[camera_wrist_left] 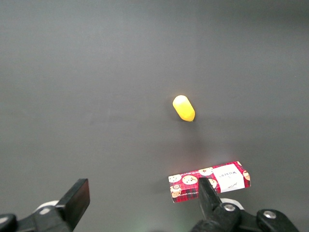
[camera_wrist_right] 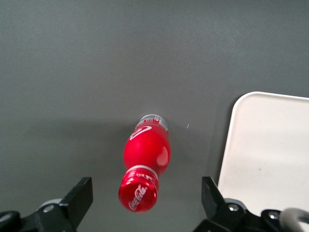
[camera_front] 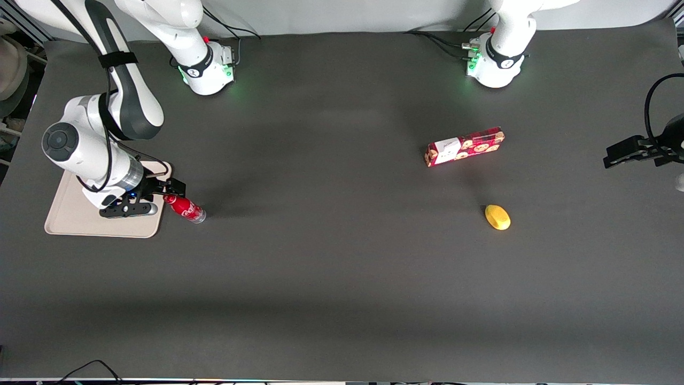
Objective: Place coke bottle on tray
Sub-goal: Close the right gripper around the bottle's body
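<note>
The coke bottle [camera_front: 185, 209] is small and red with a red cap and a silvery base. It stands on the dark table just beside the beige tray [camera_front: 68, 215], toward the parked arm's end. My right gripper [camera_front: 157, 199] hangs over the tray's edge and the bottle's cap, open. In the right wrist view the bottle [camera_wrist_right: 146, 154] points its cap up between the spread fingers of the gripper [camera_wrist_right: 147, 199], touching neither. The tray's rounded corner [camera_wrist_right: 270, 145] lies beside it. Nothing lies on the visible part of the tray.
A red cookie box [camera_front: 465, 146] and a yellow lemon-like object [camera_front: 497, 217] lie toward the parked arm's end of the table; both also show in the left wrist view, the box [camera_wrist_left: 210, 181] and the yellow object [camera_wrist_left: 184, 108].
</note>
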